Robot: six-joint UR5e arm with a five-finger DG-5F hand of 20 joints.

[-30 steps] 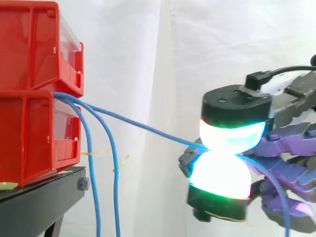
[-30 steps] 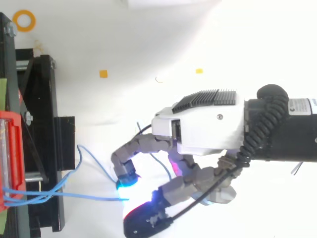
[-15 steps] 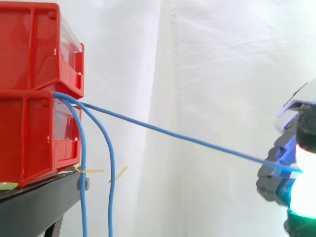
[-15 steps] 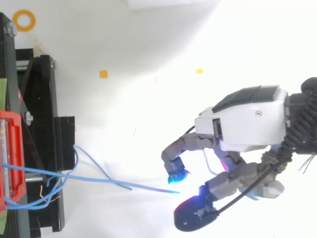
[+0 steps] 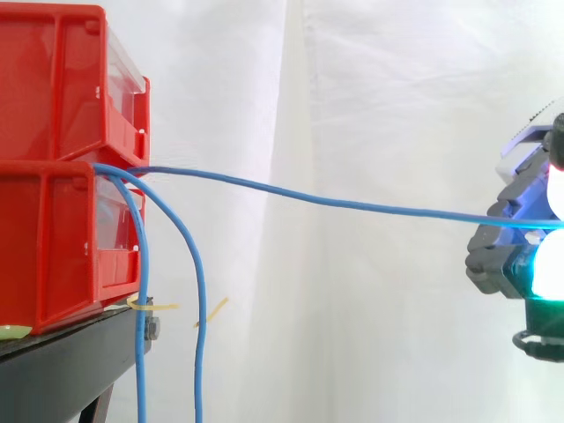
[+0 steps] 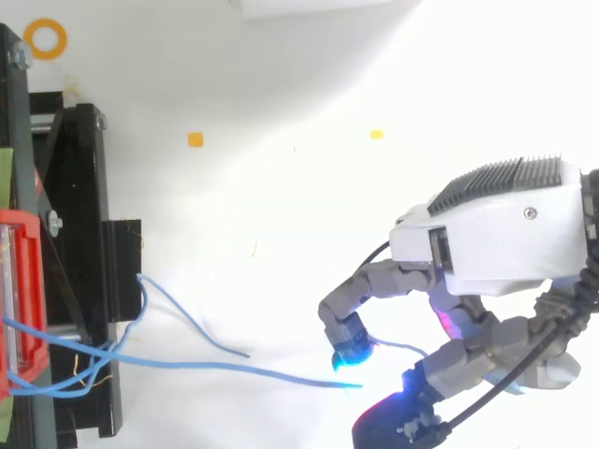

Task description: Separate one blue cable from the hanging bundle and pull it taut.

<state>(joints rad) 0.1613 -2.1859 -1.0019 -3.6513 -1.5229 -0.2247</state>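
Observation:
One blue cable (image 5: 352,205) runs nearly level from the gap between the stacked red bins (image 5: 62,159) across to my hand (image 5: 529,238) at the right edge of the side view. My hand is shut on this cable, pinching it between glowing fingertips (image 5: 551,264). Two other blue cables (image 5: 167,291) hang down from the same spot beside the black stand (image 5: 70,361). From above, the pinched cable (image 6: 234,368) stretches from the bins (image 6: 19,299) to my hand (image 6: 487,253), with a loose cable end (image 6: 187,323) lying apart.
A white curtain hangs behind the work in the side view. Small yellow ties (image 5: 150,306) cling to the hanging cables. Seen from above, the floor carries yellow marks (image 6: 195,139) and an orange ring (image 6: 45,38).
My hand has drawn away from the bins to the right and risen slightly. The pinched cable went from sloping downward to nearly level and stretched. The two hanging cables shifted a little to the left.

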